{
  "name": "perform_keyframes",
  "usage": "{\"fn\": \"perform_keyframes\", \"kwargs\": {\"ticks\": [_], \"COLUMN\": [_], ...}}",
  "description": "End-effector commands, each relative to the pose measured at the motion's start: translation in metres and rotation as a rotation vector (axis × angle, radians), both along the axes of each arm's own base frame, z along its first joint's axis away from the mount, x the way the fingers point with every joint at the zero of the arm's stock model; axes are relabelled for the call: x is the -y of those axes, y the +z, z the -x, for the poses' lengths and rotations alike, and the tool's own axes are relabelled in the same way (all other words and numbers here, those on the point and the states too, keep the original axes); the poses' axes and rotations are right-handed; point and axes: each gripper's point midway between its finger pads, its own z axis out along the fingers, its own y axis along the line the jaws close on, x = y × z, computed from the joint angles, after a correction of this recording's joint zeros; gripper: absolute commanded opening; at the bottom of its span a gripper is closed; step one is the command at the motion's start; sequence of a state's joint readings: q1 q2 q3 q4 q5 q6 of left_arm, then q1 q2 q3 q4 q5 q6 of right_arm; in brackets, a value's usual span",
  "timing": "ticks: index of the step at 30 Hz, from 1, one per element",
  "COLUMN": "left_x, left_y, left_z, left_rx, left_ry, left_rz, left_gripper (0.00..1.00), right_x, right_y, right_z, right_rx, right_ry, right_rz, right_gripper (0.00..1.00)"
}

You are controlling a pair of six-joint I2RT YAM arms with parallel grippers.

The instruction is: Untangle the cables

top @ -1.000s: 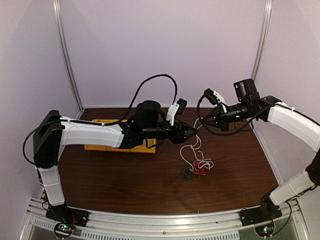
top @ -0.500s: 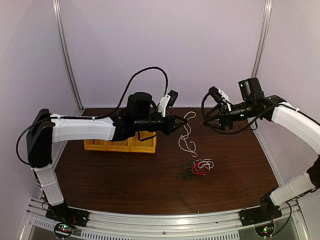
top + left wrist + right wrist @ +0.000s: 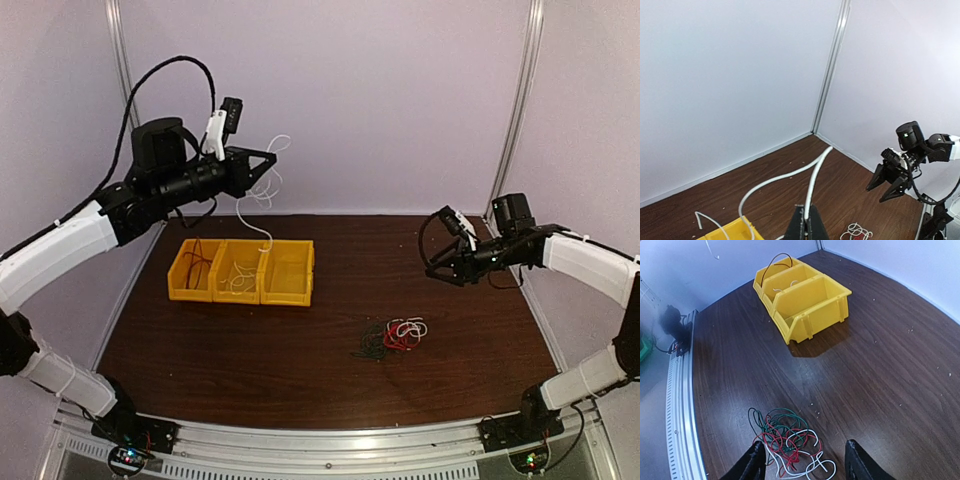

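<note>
Fingers of the left gripper [image 3: 271,155] are pressed together on a white cable [image 3: 813,181], high in the upper left of the top view. Those of the right gripper [image 3: 805,466] stand spread with nothing between them. In the top view that gripper hangs at the right, above and to the right of the bundle and apart from it.

The brown table [image 3: 300,380] fills the lower half of the top view. A row of three joined yellow bins [image 3: 289,291] sits left of centre. The leftmost bin holds a thin dark wire and the middle one holds some white pieces.

The bundle [image 3: 392,337] of red, white and dark green cables lies on the table just right of centre, well apart from the bins. In the right wrist view it lies at the bottom edge, just beyond the spread fingers.

The white cable loops beside the left gripper and hangs down to the middle and right bins. Whether it touches them cannot be told.
</note>
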State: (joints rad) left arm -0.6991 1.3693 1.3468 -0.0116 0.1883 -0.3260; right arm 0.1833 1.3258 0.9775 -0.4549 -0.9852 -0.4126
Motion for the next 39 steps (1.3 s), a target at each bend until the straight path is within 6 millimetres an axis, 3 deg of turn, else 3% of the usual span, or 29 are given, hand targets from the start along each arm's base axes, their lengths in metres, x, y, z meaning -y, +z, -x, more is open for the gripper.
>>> {"fn": "perform_keyframes", "kwargs": {"ticks": [1, 10, 15, 28, 33, 39], "left_x": [-0.047, -0.092, -0.106, -0.108, -0.118, -0.114], "left_y": [-0.035, -0.094, -0.131, -0.220, -0.277, -0.310], "left_z": [-0.025, -0.055, -0.073, -0.104, -0.116, -0.116], "left_rx": [-0.106, -0.207, -0.276, -0.447, -0.659, -0.700], "left_ry": [0.124, 0.196, 0.199, 0.207, 0.363, 0.467], "left_rz": [-0.098, -0.164, -0.165, -0.191, -0.183, -0.233], "left_gripper": [0.00, 0.00, 0.00, 0.00, 0.00, 0.00], "right_x": [0.003, 0.005, 0.007, 0.008, 0.007, 0.007], "right_y": [-0.004, -0.018, -0.022, -0.033, -0.035, -0.037], "right_z": [-0.009, -0.003, -0.003, -0.003, -0.002, -0.002], "right_rx": [0.057, 0.044, 0.042, 0.031, 0.016, 0.013], "right_ry": [-0.024, -0.014, -0.019, -0.019, -0.009, -0.009], "right_rz": [0.011, 0.038, 0.049, 0.069, 0.064, 0.066], "right_gripper": [0.54, 0.54, 0.54, 0.54, 0.54, 0.54]}}
